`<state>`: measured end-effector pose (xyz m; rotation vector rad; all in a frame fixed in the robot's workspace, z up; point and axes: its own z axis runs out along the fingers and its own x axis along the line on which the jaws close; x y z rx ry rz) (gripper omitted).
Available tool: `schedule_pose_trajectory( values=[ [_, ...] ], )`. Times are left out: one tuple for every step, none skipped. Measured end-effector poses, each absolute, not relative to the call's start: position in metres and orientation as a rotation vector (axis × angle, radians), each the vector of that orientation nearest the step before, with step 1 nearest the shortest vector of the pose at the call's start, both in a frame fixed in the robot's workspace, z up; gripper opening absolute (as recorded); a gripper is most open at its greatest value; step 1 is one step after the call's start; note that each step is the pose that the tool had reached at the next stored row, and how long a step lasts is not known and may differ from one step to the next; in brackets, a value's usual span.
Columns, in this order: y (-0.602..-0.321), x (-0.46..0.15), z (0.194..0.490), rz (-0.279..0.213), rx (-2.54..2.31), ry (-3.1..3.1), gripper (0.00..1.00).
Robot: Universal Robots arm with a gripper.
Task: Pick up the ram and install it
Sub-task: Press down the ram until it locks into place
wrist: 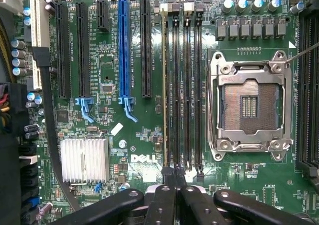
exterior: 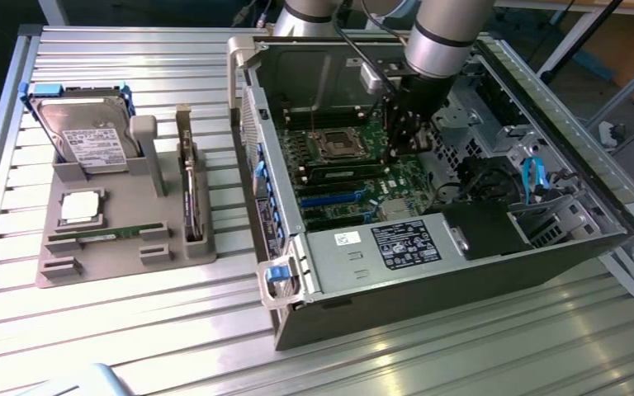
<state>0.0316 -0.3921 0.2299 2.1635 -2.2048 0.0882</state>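
Observation:
A ram [wrist: 165, 85] stands edge-on in the outermost of the black memory slots [wrist: 187, 85], beside the empty processor socket [wrist: 249, 105]. My gripper [wrist: 175, 181] is shut, with nothing between its fingers [wrist: 162, 200]. Its tips hang at the near end of those slots, close to the stick's end; I cannot tell if they touch it. In the exterior view the gripper [exterior: 402, 136] reaches down into the open computer case [exterior: 295, 313] over the motherboard. Another ram stick [exterior: 102, 235] lies flat in the grey fixture [exterior: 63, 272] at the exterior view's left.
The fixture also holds a hard drive [exterior: 86, 136], a silver processor chip [exterior: 80, 206] and an upright expansion card [exterior: 191, 194]. Inside the case are a power supply [exterior: 405, 243], blue cables [exterior: 532, 177] and a white heatsink [wrist: 83, 159]. Case walls surround the motherboard.

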Motion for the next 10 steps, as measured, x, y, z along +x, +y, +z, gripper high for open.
schedule_pose_trajectory(
  values=[
    [-0.392, 0.032, 0.229, 0.088, 2.164, -2.205, 0.11],
    [-0.392, 0.032, 0.228, 0.088, 2.163, -2.205, 0.11],
    [-0.392, 0.032, 0.229, 0.088, 2.164, -2.205, 0.11],
    [-0.392, 0.032, 0.231, 0.088, 2.164, -2.206, 0.11],
    [-0.392, 0.032, 0.238, 0.093, 2.162, -2.203, 0.11],
    [-0.392, 0.031, 0.244, 0.097, 2.16, -2.202, 0.11],
    [-0.392, 0.03, 0.244, 0.098, 2.16, -2.202, 0.11],
    [-0.392, 0.026, 0.244, 0.098, 2.16, -2.202, 0.11],
    [-0.392, 0.021, 0.244, 0.098, 2.16, -2.201, 0.11],
    [-0.392, 0.016, 0.244, 0.099, 2.16, -2.202, 0.11]
  ],
)
